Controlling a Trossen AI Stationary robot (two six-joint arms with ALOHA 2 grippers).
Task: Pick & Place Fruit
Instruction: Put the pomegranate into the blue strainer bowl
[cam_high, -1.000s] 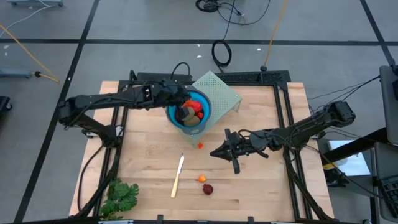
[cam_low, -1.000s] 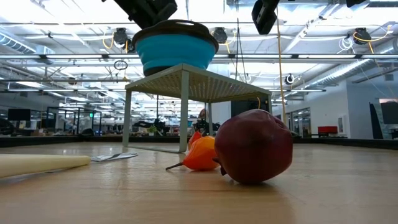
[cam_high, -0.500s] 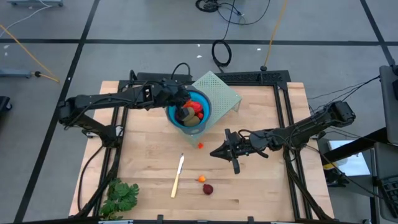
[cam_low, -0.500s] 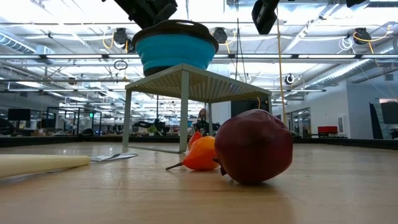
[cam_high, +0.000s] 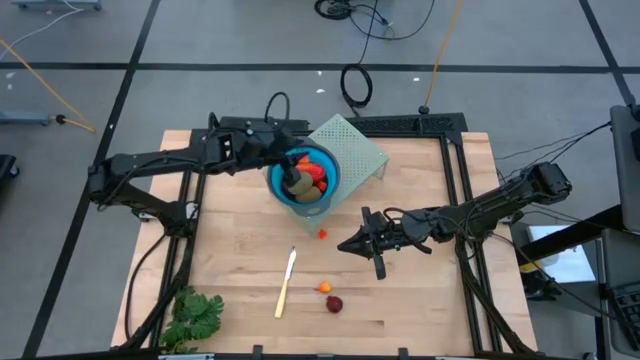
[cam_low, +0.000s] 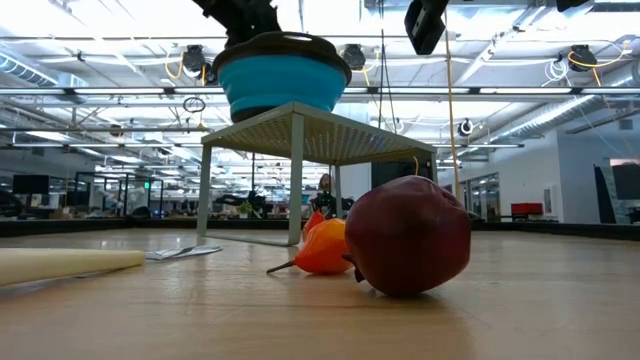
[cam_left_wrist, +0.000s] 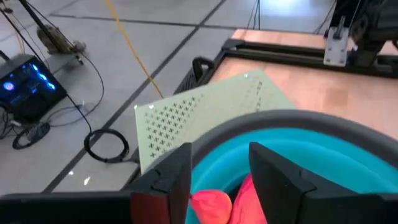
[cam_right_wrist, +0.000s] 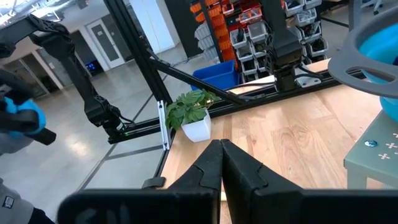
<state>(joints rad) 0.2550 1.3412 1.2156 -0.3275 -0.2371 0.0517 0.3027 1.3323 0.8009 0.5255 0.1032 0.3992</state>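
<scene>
Left gripper (cam_high: 283, 163) at blue bowl (cam_high: 328, 185) rim, fingers parted, empty. Right gripper (cam_high: 352, 246) below bowl, fingers clenched. Risk: nudging bowl off green stand (cam_high: 358, 150), spilling fruit (cam_high: 312, 176).

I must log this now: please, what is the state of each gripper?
Left gripper: open, holding nothing, at the blue bowl.
Right gripper: shut, holding nothing, above the table.
</scene>
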